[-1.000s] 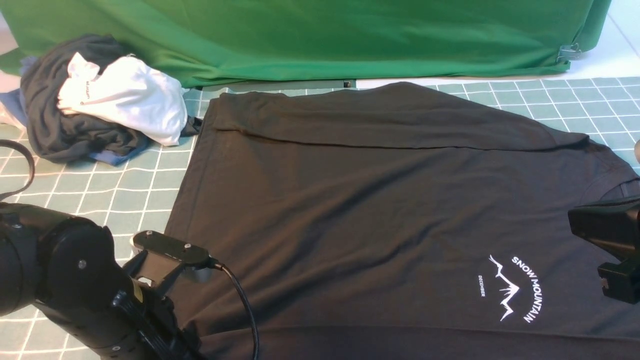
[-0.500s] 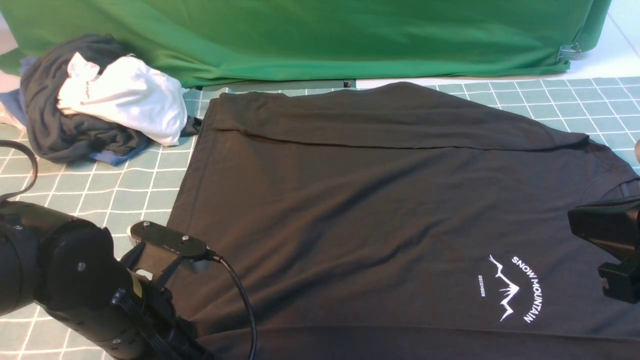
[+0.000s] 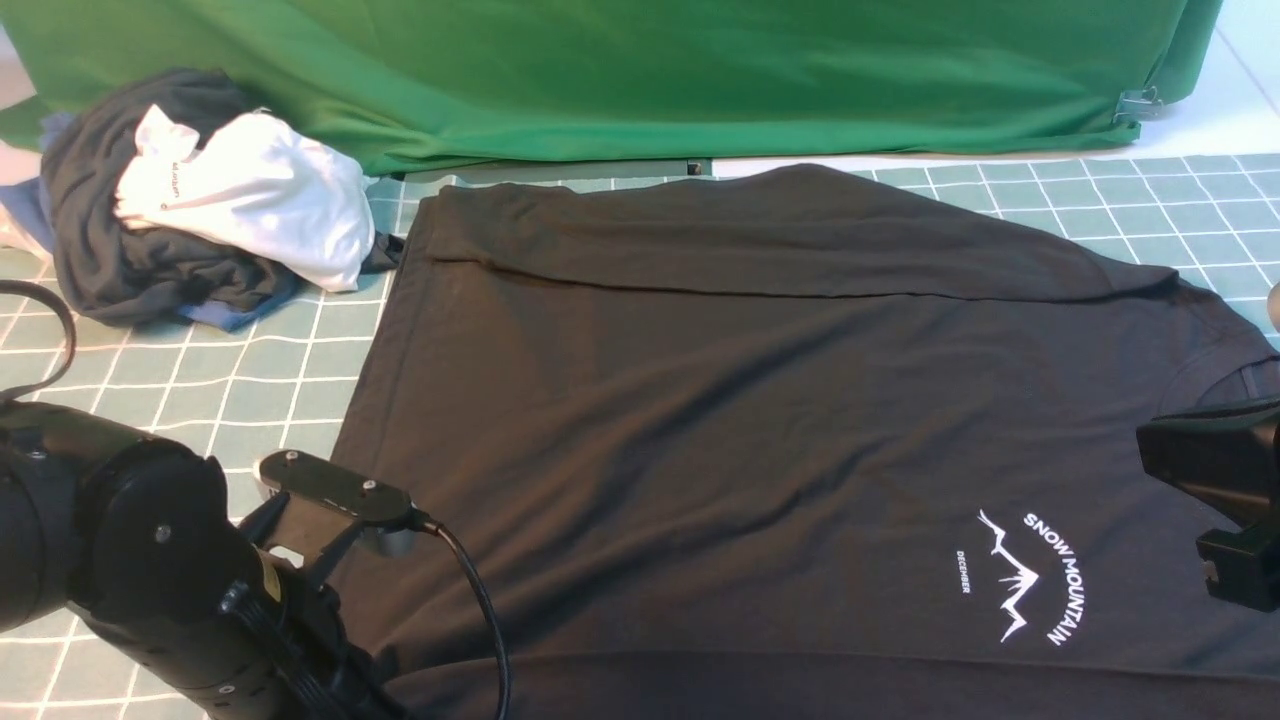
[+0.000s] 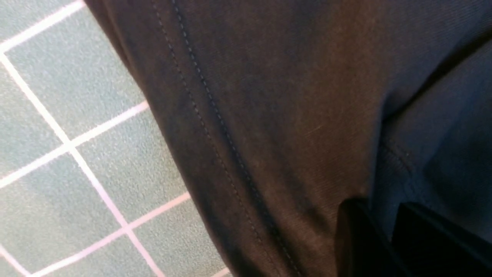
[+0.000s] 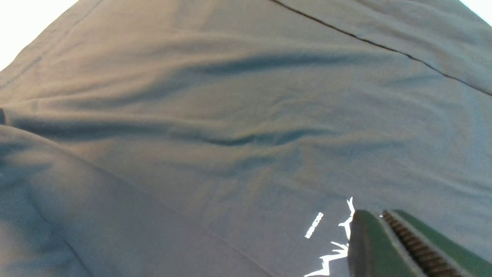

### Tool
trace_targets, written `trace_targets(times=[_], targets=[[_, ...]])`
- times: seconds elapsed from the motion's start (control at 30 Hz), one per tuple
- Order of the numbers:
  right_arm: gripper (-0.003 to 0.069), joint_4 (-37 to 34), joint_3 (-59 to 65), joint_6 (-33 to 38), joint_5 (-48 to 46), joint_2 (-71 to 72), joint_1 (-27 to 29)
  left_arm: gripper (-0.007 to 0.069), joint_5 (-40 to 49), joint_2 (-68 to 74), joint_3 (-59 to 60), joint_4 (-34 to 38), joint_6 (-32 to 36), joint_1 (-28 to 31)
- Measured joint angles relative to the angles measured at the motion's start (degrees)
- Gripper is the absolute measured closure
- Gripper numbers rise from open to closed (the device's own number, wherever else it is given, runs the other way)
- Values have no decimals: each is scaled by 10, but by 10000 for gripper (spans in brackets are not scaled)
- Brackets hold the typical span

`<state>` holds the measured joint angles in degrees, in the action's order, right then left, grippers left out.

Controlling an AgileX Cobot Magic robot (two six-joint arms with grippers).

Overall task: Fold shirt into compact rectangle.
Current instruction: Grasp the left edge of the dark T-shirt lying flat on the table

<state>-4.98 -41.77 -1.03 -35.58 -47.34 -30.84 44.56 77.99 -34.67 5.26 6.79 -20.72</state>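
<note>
Front view showed the shirt (image 3: 750,400) spread out. Left gripper (image 4: 380,217) pinched its hem (image 4: 215,154); right gripper (image 5: 378,217) sat closed near the print (image 3: 1030,575).

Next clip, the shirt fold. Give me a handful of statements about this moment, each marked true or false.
1. The shirt carries a white SNOW MOUNTAIN print. True.
2. A white garment lies on top of the dark clothes at the far left. True.
3. The shirt lies fully flat, with nothing folded yet. False: its far strip is already folded over the body.
4. The backdrop cloth is blue. False: it is green.
5. The left gripper is at the collar. False: it is by the stitched hem; the collar is on the robot's right.
</note>
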Motion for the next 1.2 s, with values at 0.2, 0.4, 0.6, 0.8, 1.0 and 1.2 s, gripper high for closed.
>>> trace_targets(times=[0.2, 0.4, 0.6, 0.8, 1.0, 1.2], targets=[[608, 0, 0, 0, -1, 0, 0, 538, 3, 0, 0, -10, -1, 0], [603, 0, 0, 0, -1, 0, 0, 612, 5, 0, -1, -12, -7, 0], [599, 0, 0, 0, -1, 0, 0, 613, 54, -25, -29, -12, -8, 0], [593, 0, 0, 0, -1, 0, 0, 613, 103, -68, -71, -27, -8, 0], [590, 0, 0, 0, 0, 0, 0, 613, 115, -70, -68, -47, -8, 0], [589, 0, 0, 0, 0, 0, 0, 580, 114, -51, -51, -48, -8, 0]])
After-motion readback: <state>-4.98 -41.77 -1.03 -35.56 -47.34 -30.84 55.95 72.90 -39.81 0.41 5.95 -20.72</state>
